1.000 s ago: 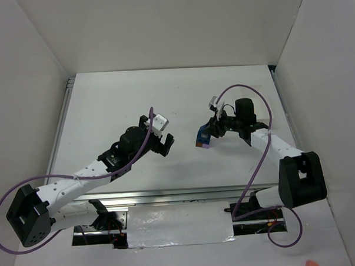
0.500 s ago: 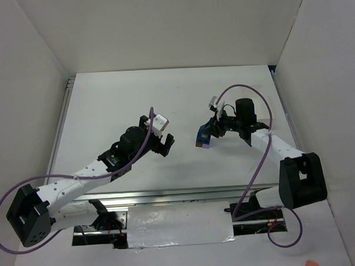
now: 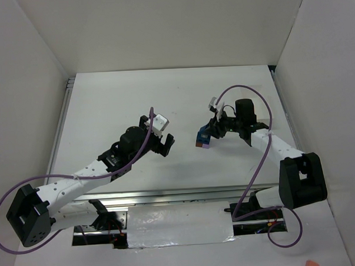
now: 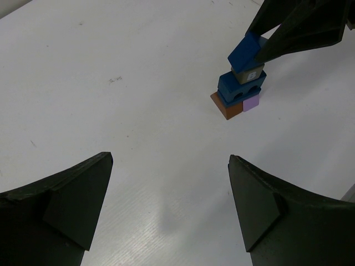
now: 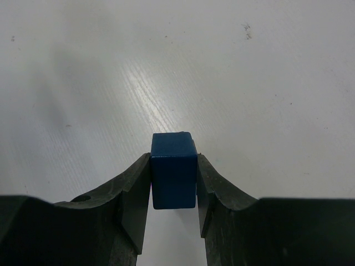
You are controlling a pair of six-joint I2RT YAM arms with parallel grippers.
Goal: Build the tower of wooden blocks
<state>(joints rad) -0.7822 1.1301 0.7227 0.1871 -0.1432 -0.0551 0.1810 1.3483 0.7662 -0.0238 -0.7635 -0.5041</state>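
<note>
right claw [image 5: 173,160] clamped on a tilted blue block [image 4: 245,51]

we hold it at the top of the wood block tower [image 4: 239,91] on the table [image 4: 111,111]. released this crooked, it could slide off or knock the stack over. our left claw [image 4: 169,160] gapes, apart.

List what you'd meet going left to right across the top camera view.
left arm's base → left gripper → wood block tower → right arm's base
</note>
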